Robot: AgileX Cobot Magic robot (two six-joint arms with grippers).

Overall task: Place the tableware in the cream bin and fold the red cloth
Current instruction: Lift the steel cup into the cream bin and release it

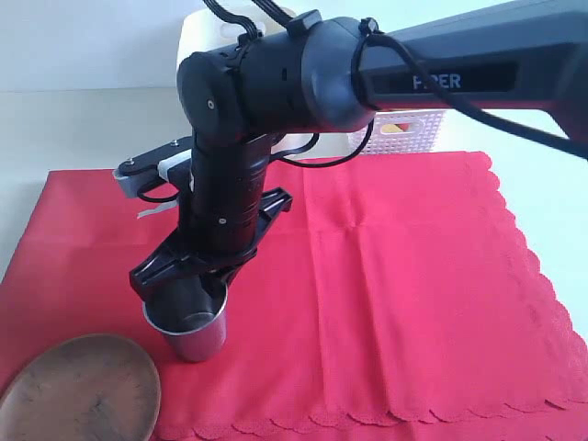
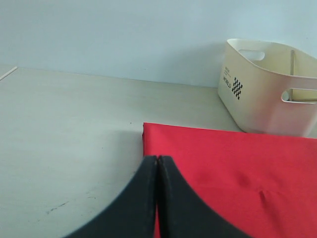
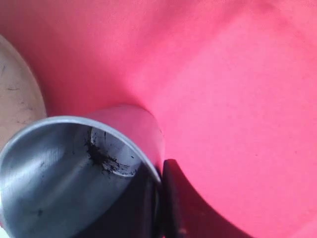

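Observation:
On the red cloth (image 1: 413,276), near its front left, stands the steel cup (image 1: 191,331). My right gripper (image 1: 204,292) reaches across and is shut on the cup's rim. The right wrist view shows one finger inside the cup (image 3: 64,168) and one outside, with the gripper (image 3: 159,198) pinching the wall. A brown oval wooden plate (image 1: 83,390) lies at the front left corner. The cream bin (image 2: 267,89) stands behind the cloth (image 2: 223,163), with a wooden stick leaning inside it. My left gripper (image 2: 157,159) is shut and empty above the cloth's edge.
A white lattice basket (image 1: 413,129) stands at the back, behind the right arm. The cream bin (image 1: 207,37) is mostly hidden by that arm. Bare pale table (image 2: 64,148) lies beside the cloth. The cloth's scalloped edge (image 1: 542,276) runs along the right.

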